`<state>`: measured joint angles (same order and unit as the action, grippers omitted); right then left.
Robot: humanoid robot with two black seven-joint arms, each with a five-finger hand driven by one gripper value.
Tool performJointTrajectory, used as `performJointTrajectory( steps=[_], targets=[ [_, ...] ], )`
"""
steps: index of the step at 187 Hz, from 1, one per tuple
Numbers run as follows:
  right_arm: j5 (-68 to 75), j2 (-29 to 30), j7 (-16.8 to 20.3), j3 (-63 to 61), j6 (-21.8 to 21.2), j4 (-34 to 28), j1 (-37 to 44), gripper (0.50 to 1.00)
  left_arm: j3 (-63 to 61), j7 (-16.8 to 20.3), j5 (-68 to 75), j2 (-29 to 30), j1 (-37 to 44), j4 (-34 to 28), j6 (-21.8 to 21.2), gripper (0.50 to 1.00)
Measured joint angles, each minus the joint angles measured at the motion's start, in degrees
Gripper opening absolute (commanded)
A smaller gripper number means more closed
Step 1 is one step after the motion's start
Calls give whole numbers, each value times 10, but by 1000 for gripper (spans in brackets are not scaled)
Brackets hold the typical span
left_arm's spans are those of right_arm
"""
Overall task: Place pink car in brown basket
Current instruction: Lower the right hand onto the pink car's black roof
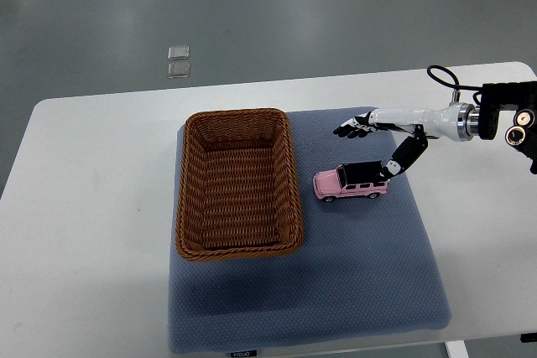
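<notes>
Pink car [351, 183] sits on blue mat [336, 274], just right of brown basket [238, 184], which looks empty. Right hand [375, 144] reaches over car, fingers outstretched, thumb at roof, nothing grasped. Step: approach. Next: close around car, lift, carry left.

Light bright, even, soft, from above. Small dark shadow seen under car [351, 184] and inside basket [238, 183]. Mild glare on white table [84, 207]. Picture sharp, slightly grainy.
</notes>
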<state>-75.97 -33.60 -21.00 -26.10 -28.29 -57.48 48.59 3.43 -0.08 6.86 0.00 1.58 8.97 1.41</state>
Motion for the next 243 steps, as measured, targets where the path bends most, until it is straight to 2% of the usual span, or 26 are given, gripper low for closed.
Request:
performJointTrajectory(
  steps=[44, 90, 169, 187, 208, 221, 243],
  targets=[
    [-12, 10, 0, 40, 58, 3, -12, 921, 0, 0, 0, 0, 0, 0, 0, 1000],
    [-16, 20, 2, 43, 93, 14, -31, 915, 0, 0, 0, 0, 0, 0, 0, 1000],
    [-17, 54, 3, 51, 112, 36, -34, 897, 0, 0, 0, 0, 0, 0, 0, 1000],
    [-17, 59, 3, 56, 115, 38, -34, 821, 0, 0, 0, 0, 0, 0, 0, 1000],
    [-17, 60, 3, 65, 126, 39, -34, 774, 0, 0, 0, 0, 0, 0, 0, 1000],
    [-17, 61, 3, 71, 131, 39, -32, 680, 0, 0, 0, 0, 0, 0, 0, 1000],
    [-17, 61, 2, 74, 133, 39, -32, 590, 0, 0, 0, 0, 0, 0, 0, 1000]
  ],
)
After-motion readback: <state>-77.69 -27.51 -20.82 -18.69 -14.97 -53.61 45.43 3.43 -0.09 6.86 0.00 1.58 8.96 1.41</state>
